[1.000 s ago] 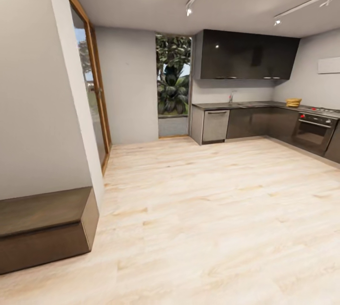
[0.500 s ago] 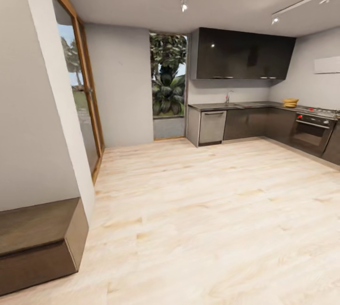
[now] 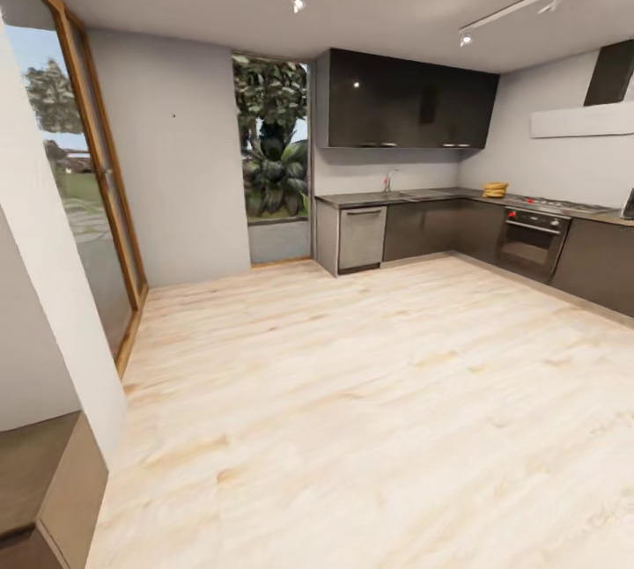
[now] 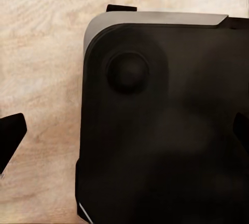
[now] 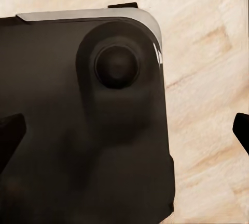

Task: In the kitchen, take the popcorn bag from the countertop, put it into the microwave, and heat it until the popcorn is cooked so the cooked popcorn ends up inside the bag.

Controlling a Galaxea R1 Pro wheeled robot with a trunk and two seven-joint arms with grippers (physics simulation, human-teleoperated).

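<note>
The kitchen lies ahead across a light wood floor. Its grey countertop [image 3: 414,195] runs over dark cabinets along the far wall and turns down the right side. A small yellow thing [image 3: 495,189] sits on the countertop near the hob; at this distance I cannot tell whether it is the popcorn bag. The microwave just shows at the right edge of view. In the left wrist view my left gripper [image 4: 124,135] hangs open over the robot's dark base, fingertips [image 4: 10,138] wide apart. My right gripper [image 5: 126,133] is open too, with nothing between its fingertips [image 5: 241,130].
An oven [image 3: 530,243] with a gas hob sits in the right run of cabinets, under a flat hood [image 3: 581,120]. A dishwasher [image 3: 362,237] ends the far run. A wall corner [image 3: 53,322] and a low wooden bench [image 3: 44,490] stand close at left.
The camera has moved forward and swung: the kitchen has slid left and come nearer, the hood and right counter have come into view, and the bench has slipped toward the lower left corner.
</note>
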